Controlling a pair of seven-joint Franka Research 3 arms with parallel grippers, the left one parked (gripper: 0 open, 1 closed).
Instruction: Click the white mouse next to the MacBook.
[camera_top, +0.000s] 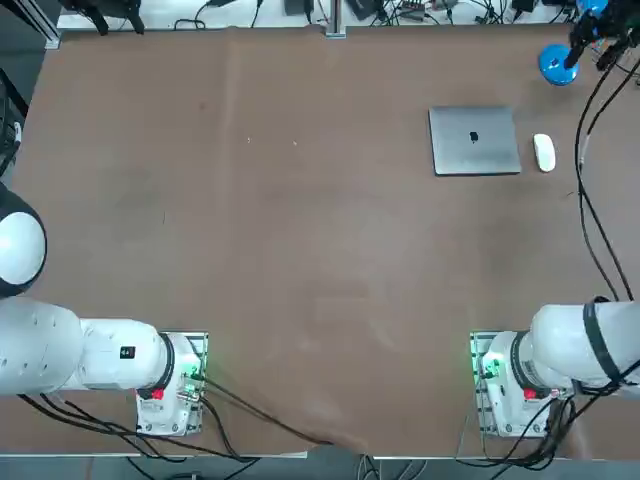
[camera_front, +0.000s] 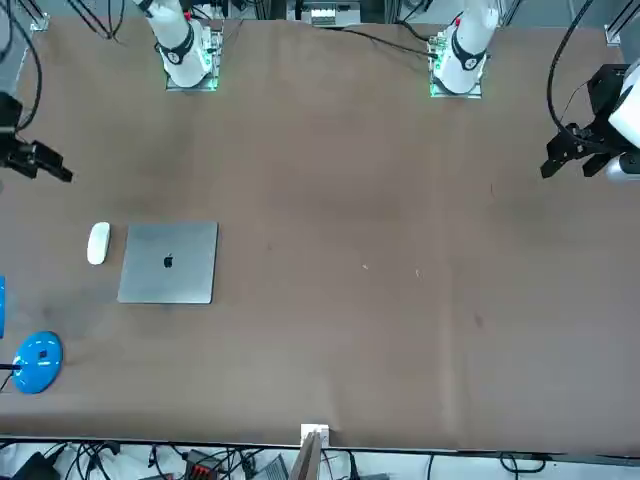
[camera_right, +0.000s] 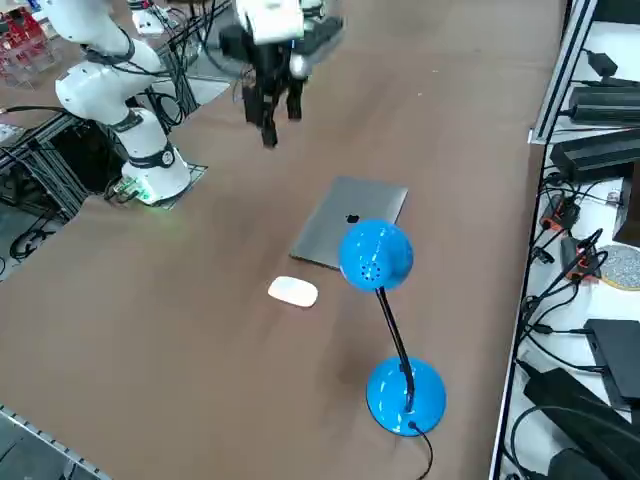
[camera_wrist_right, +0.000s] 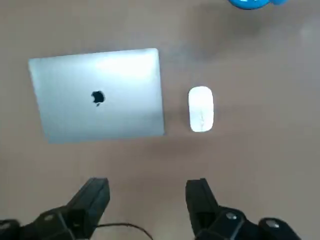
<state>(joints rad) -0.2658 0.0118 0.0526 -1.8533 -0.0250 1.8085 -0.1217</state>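
Brown table fills the top view, mostly bare; cables and gear along the far edge.

Right arm: base at lower right of top view. Its right gripper hangs in the air, upper left of the right side view, well above the tabletop. Wrist view shows both fingers spread wide apart, released, nothing between them.

Laptop, lid shut, lies flat at upper right of top view; logo at lid centre.

Blue desk lamp stands near the table corner, front of the right side view; its head overlaps the laptop's near corner in that view, prob. not touching.

White mouse sits just beside the laptop's right edge in top view, narrow gap, not touching. In the wrist view the mouse is ahead of the fingers, roughly in line w/ one of them.

Progress, my read: early. Approach only partly made; gripper not over the mouse yet, no contact, no click. Left to do: move across above the mouse, come down, press its top w/ a fingertip, lift off. Fingers prob. want closing first so one firm tip presses. Lamp stem close by; watch clearance.
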